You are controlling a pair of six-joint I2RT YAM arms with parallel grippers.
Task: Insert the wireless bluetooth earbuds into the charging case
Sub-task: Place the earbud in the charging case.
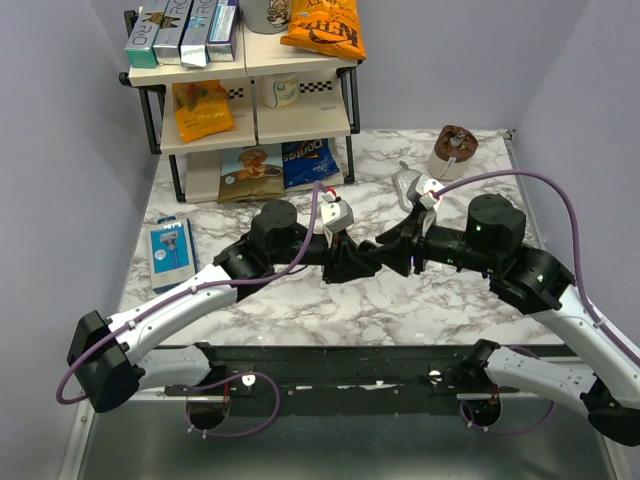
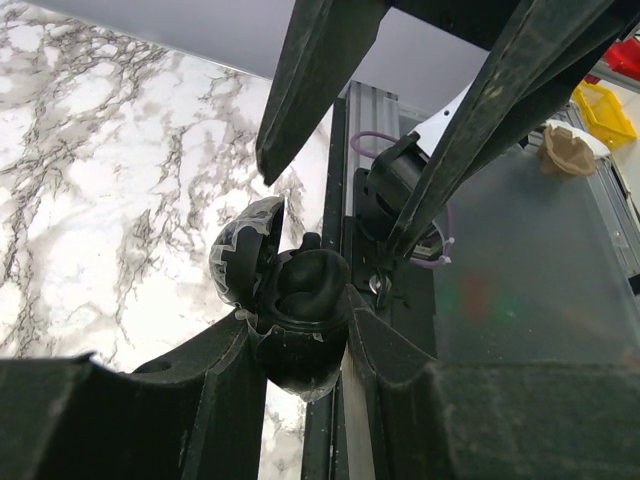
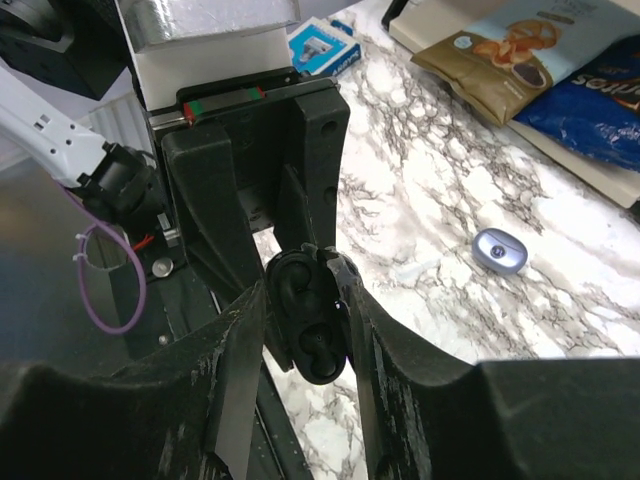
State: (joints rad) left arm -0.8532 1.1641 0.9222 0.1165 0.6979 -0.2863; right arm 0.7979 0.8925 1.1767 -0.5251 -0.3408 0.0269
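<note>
The black charging case (image 2: 300, 345) is held above the table's near middle, and my left gripper (image 2: 300, 330) is shut on its body. Its lid (image 2: 243, 252) stands open to the left. A glossy black earbud (image 2: 312, 275) bulges from the case's opening. In the right wrist view the case (image 3: 310, 320) faces the camera, and black rounded shapes fill both of its wells. My right gripper (image 3: 305, 290) straddles the case from the opposite side, its open fingers near it but not touching it. In the top view both grippers meet at the case (image 1: 372, 262).
A shelf rack (image 1: 250, 90) with snack bags stands at the back left. A blue box (image 1: 168, 250) lies on the left. A brown cup (image 1: 455, 150) and a grey item (image 1: 408, 185) are at the back right. A small blue-grey oval (image 3: 499, 250) lies on the marble.
</note>
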